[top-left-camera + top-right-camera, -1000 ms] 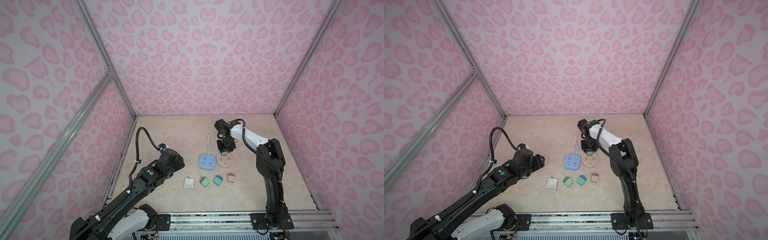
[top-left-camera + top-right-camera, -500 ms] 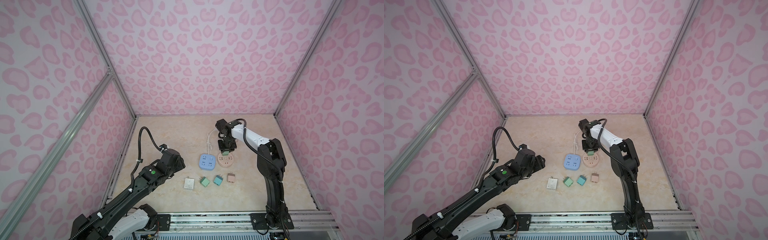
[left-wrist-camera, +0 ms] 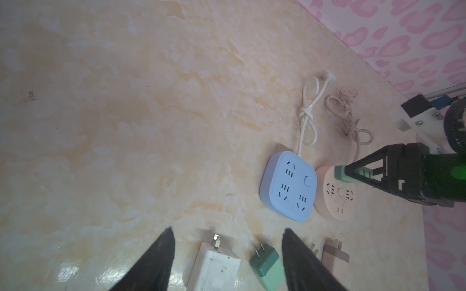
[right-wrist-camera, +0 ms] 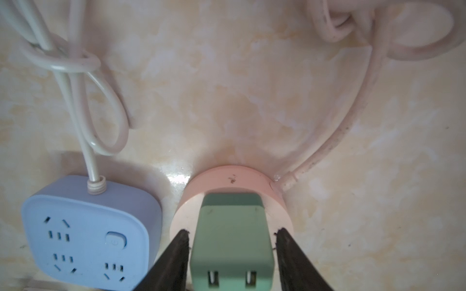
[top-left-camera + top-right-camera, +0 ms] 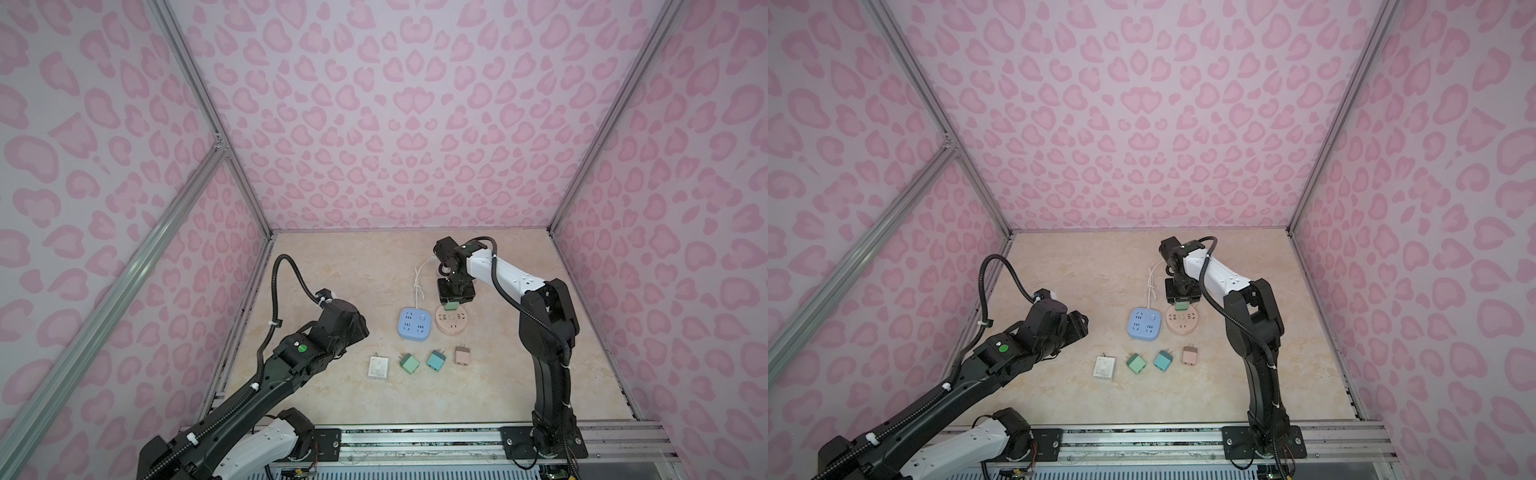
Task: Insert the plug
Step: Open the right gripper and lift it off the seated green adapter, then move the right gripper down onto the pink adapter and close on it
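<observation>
Plug (image 4: 230,241) stands at the socket (image 4: 227,180) rim's twelve o'clock; I see right claw (image 4: 230,230) apart around it, left claw (image 3: 228,229) apart.

Soft even light, hazy wrist views

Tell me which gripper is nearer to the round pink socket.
Right. The right gripper is over the round pink socket, jaws flanking the green plug standing on it. The left gripper hangs apart, to the left of the blue socket.
</observation>
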`<state>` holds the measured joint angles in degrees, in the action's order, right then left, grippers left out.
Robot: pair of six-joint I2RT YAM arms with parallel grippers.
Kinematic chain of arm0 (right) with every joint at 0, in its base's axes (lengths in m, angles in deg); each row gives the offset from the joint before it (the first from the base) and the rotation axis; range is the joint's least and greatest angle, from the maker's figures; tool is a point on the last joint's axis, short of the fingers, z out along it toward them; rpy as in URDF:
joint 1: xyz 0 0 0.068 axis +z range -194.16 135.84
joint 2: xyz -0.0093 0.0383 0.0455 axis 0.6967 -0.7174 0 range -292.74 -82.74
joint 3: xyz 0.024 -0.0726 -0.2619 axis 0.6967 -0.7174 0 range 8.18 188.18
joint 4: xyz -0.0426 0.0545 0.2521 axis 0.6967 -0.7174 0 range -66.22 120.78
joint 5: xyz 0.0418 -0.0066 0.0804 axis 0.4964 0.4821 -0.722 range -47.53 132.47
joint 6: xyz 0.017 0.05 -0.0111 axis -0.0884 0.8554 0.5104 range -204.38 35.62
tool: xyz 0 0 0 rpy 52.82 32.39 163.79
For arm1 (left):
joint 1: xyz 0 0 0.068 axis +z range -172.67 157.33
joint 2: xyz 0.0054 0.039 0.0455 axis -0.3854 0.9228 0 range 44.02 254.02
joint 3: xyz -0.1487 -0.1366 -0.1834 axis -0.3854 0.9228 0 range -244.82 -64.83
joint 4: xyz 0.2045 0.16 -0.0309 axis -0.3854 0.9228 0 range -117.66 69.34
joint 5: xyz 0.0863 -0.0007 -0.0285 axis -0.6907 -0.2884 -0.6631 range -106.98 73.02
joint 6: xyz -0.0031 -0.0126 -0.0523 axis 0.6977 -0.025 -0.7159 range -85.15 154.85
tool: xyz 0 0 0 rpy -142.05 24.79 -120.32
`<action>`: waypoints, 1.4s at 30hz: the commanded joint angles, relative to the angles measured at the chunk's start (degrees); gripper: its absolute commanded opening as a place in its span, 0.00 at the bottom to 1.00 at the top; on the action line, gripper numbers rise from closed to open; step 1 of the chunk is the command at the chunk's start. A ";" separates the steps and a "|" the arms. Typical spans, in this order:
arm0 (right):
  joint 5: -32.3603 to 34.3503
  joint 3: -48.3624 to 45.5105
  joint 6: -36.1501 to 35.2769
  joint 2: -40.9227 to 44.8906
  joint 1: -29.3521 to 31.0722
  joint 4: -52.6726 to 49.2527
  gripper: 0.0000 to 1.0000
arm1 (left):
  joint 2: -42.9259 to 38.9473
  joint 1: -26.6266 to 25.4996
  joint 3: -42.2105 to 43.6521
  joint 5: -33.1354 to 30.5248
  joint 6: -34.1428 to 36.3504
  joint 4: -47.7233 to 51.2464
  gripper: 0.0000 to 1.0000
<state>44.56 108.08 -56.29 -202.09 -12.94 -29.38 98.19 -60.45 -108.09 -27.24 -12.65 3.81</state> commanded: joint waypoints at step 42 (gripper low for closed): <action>3.89 -39.19 12.37 29.52 14.86 8.79 0.60 | -1.79 -0.82 2.14 7.23 1.28 -4.14 0.71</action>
<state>48.23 68.85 -45.31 -171.52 2.05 -20.66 96.29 -61.25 -105.60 -20.05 -11.60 1.12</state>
